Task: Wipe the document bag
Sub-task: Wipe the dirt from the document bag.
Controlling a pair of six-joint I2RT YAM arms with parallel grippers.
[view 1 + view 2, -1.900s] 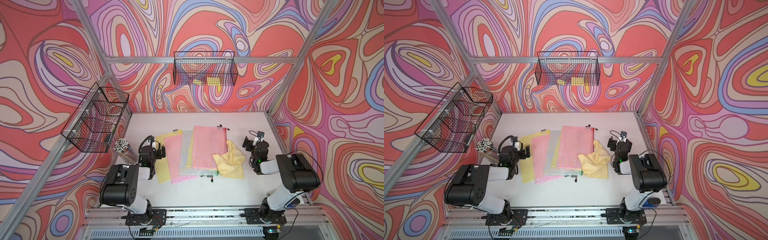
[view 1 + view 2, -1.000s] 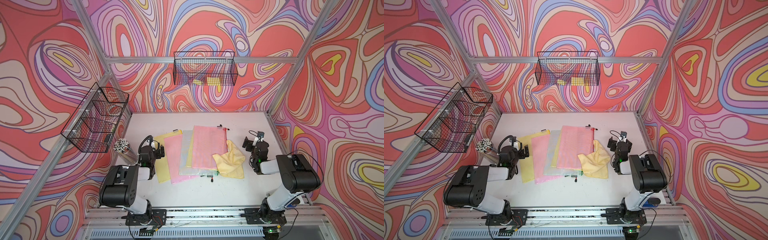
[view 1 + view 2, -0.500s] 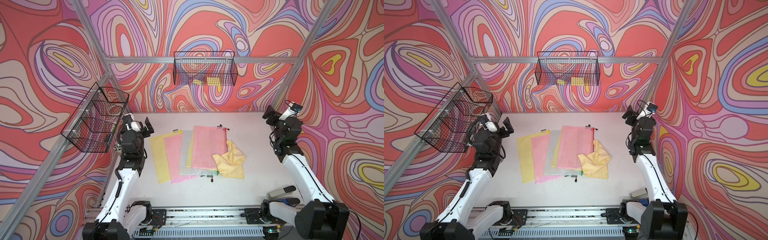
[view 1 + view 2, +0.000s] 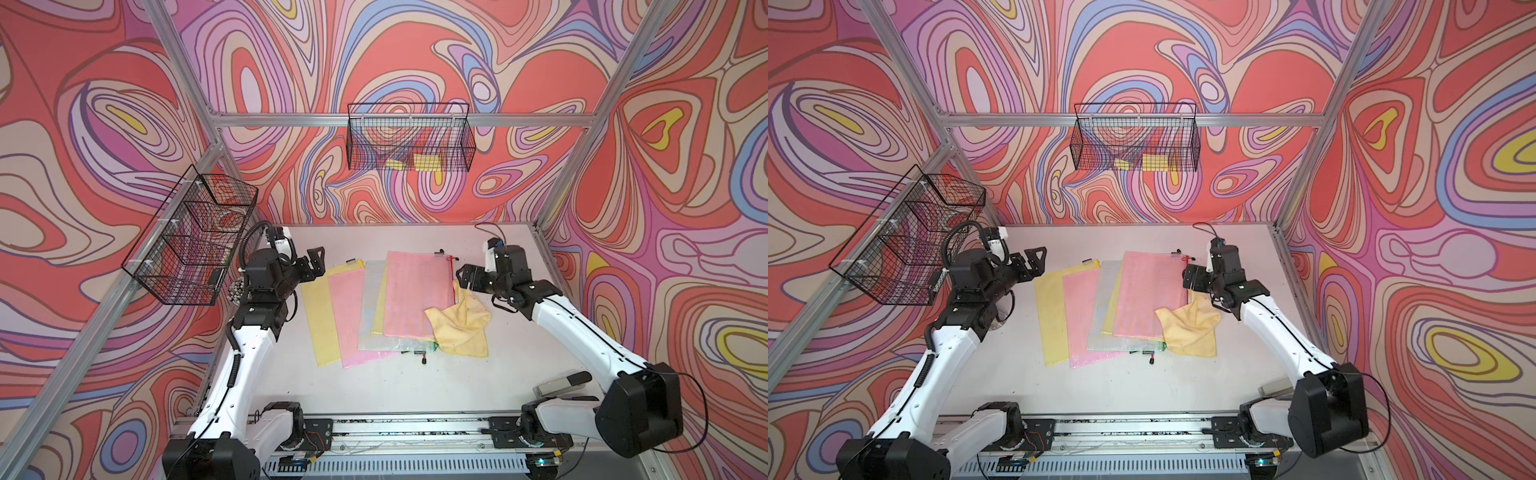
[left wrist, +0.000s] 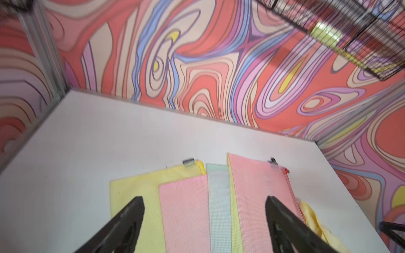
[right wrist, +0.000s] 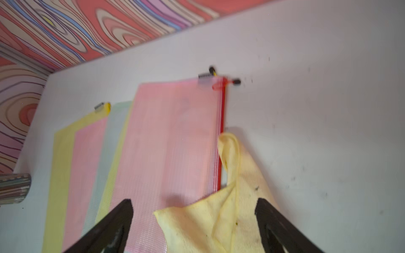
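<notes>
Several mesh document bags lie fanned on the white table; the top one is a pink document bag (image 4: 415,295) (image 4: 1144,291) (image 6: 171,140) (image 5: 260,181) with a red zipper edge. A crumpled yellow cloth (image 4: 461,328) (image 4: 1192,328) (image 6: 219,223) overlaps its near right corner. My left gripper (image 4: 313,264) (image 4: 1034,259) (image 5: 203,200) hangs open above the left end of the fan, holding nothing. My right gripper (image 4: 467,276) (image 4: 1192,276) (image 6: 194,203) hovers open just above the cloth's far end, empty.
Under the pink bag lie a yellow bag (image 4: 318,316), a second pink one (image 4: 353,320) and a clear one (image 4: 372,307). A pen cup (image 4: 236,291) stands at the left table edge. Wire baskets hang on the back wall (image 4: 409,139) and left wall (image 4: 191,237). A grey object (image 4: 557,384) lies front right.
Both arms have unfolded from their low rest poses beside the bags, risen, and then swung inward and down toward the bags and the cloth. Bags and cloth have not moved.
</notes>
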